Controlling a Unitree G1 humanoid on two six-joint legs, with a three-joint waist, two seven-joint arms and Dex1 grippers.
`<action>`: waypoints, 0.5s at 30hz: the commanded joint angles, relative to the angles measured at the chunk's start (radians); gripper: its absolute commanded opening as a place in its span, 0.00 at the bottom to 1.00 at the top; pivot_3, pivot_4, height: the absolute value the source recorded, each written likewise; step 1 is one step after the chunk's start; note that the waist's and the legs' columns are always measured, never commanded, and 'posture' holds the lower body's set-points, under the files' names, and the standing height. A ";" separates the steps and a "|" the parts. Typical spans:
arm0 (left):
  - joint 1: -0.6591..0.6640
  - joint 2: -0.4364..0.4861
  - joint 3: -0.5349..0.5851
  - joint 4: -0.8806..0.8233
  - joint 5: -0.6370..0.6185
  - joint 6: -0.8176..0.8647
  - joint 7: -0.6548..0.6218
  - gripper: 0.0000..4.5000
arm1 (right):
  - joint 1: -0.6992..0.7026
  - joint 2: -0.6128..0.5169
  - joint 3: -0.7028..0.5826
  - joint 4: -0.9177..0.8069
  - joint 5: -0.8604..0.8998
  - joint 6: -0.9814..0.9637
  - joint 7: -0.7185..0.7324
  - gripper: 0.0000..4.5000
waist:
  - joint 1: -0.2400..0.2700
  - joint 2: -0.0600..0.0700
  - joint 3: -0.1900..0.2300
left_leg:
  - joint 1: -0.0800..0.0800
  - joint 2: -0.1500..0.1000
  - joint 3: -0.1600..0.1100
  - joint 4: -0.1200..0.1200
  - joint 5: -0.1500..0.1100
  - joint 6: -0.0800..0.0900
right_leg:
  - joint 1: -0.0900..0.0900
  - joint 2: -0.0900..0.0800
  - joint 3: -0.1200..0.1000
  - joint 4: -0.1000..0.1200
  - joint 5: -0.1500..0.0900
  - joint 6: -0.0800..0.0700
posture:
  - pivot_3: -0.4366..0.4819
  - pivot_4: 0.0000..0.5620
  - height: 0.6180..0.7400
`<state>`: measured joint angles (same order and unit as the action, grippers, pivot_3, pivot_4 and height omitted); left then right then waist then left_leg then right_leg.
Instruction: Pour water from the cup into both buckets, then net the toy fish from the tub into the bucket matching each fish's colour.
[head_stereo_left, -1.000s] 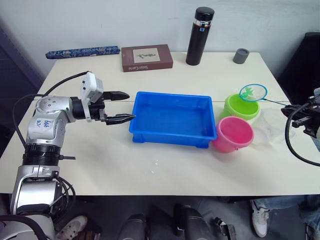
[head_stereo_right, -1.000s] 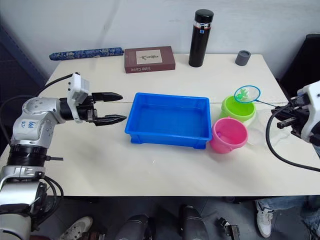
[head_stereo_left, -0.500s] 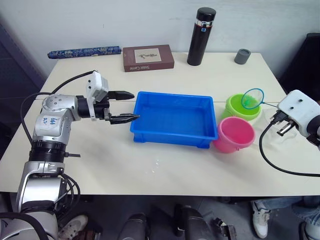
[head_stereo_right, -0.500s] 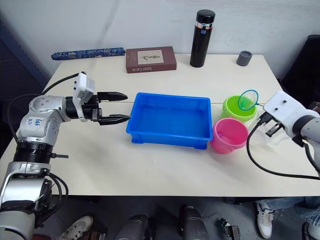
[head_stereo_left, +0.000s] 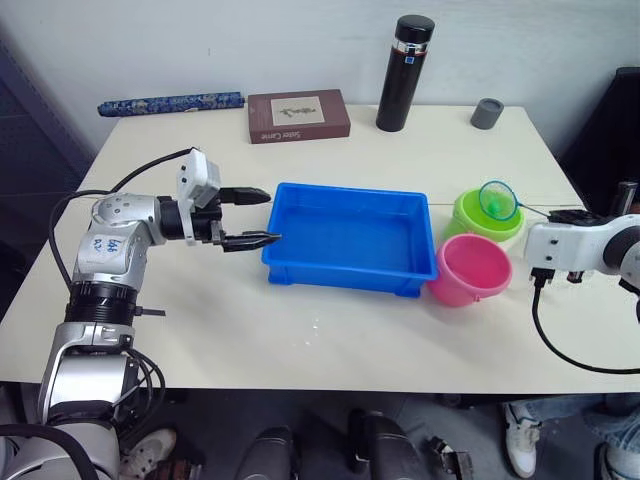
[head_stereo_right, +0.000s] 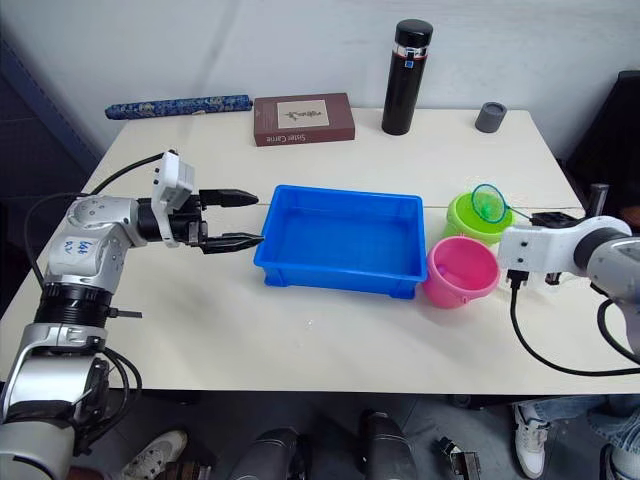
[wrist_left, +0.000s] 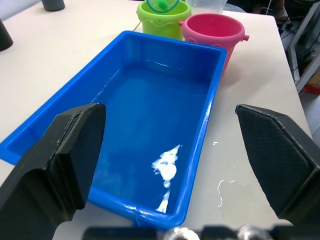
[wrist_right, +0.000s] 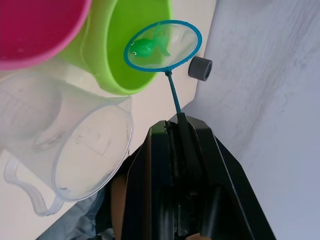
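- Head views: I see the tub (head_stereo_left: 345, 237) at frame centre, with no fish that I can make out in it. The pink bucket (head_stereo_left: 470, 268) sits at the tub's right end, the green bucket (head_stereo_left: 486, 214) just behind it, toward the upper right.
- Head views: my left gripper (head_stereo_left: 252, 217) hangs beside the tub's left end, fingers spread, nothing between them. It can stay parked there.
- Head views: the right gripper (head_stereo_right: 550, 218) sits at the right edge, clamped on the handle of the net (head_stereo_left: 499, 200), whose hoop hovers over the green bucket.
- Left wrist view: tub floor wet and glinting, centre frame; both buckets at the top edge, the hoop above the green one.
- Right wrist view: a green fish (wrist_right: 147, 47) lies in the mesh, upper centre. The hoop overlaps the green bucket's rim, partly past it. The clear cup (wrist_right: 75, 150) sits lower left, beside the buckets.
- Judgement: colour matches, so this is the drop. I'd centre the hoop over the bucket mouth first, then roll the wrist slowly to tip the fish out, keeping the hoop low so it can't bounce into the pink bucket or the cup.
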<state>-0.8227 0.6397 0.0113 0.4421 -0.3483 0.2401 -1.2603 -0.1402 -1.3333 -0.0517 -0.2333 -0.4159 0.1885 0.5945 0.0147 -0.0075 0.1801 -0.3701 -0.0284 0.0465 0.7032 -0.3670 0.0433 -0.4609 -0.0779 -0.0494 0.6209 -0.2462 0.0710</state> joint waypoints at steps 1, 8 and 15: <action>-0.032 -0.002 0.011 -0.008 0.000 -0.019 -0.006 1.00 | 0.034 -0.020 -0.080 -0.029 -0.077 -0.055 -0.035 0.00 | 0.001 0.000 0.000 | 0.000 0.000 0.000 0.000 0.000 0.000 | 0.000 0.000 0.000 0.000 0.000 0.000 | 0.48 0.27 1.00; -0.033 -0.009 0.009 -0.007 -0.001 -0.019 -0.014 1.00 | 0.081 0.034 -0.116 -0.076 -0.214 -0.062 -0.087 0.00 | 0.005 0.000 0.000 | 0.001 0.000 0.000 0.000 0.000 0.000 | 0.000 0.000 0.000 0.001 0.000 0.000 | 0.48 0.27 1.00; -0.030 -0.009 0.012 -0.008 0.000 -0.017 -0.013 1.00 | 0.153 0.103 -0.132 -0.135 -0.343 -0.063 -0.132 0.00 | 0.007 0.000 0.000 | 0.000 0.000 0.001 0.001 0.000 0.000 | 0.000 0.000 0.000 0.001 0.000 0.000 | 0.48 0.27 1.00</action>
<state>-0.8311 0.6281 0.0110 0.4461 -0.3467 0.2356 -1.2704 0.0085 -1.2369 -0.1356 -0.3353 -0.7209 0.1272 0.4854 0.0215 -0.0075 0.1801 -0.3696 -0.0286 0.0471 0.7038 -0.3667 0.0429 -0.4607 -0.0774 -0.0493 0.6219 -0.2462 0.0711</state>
